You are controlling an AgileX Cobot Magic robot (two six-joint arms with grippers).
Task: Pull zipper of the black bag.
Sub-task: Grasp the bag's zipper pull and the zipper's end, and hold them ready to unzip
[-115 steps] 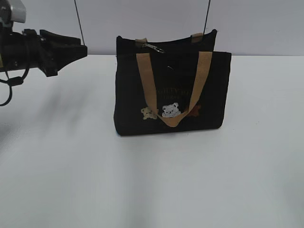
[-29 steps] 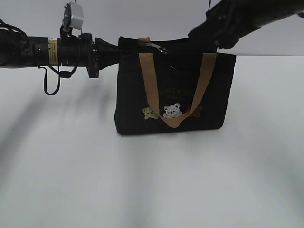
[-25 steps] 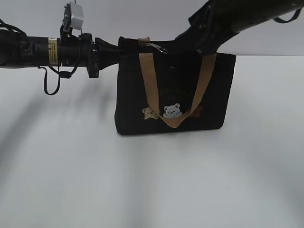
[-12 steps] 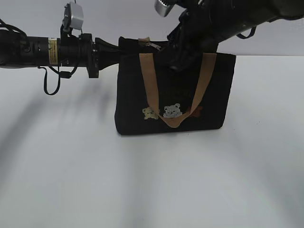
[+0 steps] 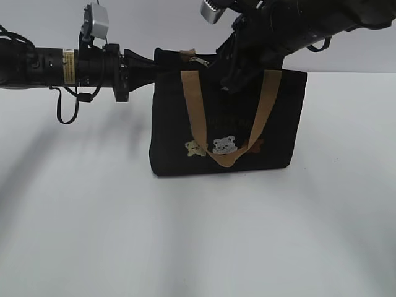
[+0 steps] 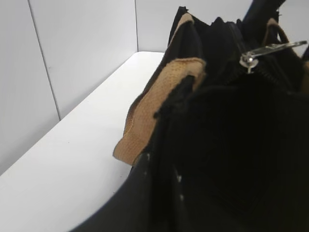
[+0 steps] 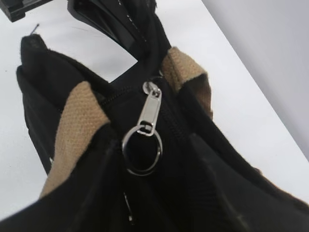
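Standing upright on the white surface [image 5: 93, 235] at the centre of the exterior frame, the black bag [image 5: 278, 136] has its zipper [image 7: 149, 110] on the top edge, toward the upper left of the bag. In the right wrist view the silvery tab lies flat along the zip line with a metal ring [image 7: 142, 151] hanging from its end, between the two tan straps [image 5: 193, 105].

From the left of the exterior frame, the left pincer [image 5: 143, 67] reaches the bag's upper left corner; it looks clamped on the fabric there, though dark on dark makes this hard to confirm, so I cannot tell for sure. The right pincer [image 5: 230, 73] hangs over the top edge beside the tab; its fingers are apart.

The step in hand appears to be the approach to the tab. The next move calls for closing on the tab or ring, then drawing it along the zip line while the corner is held.
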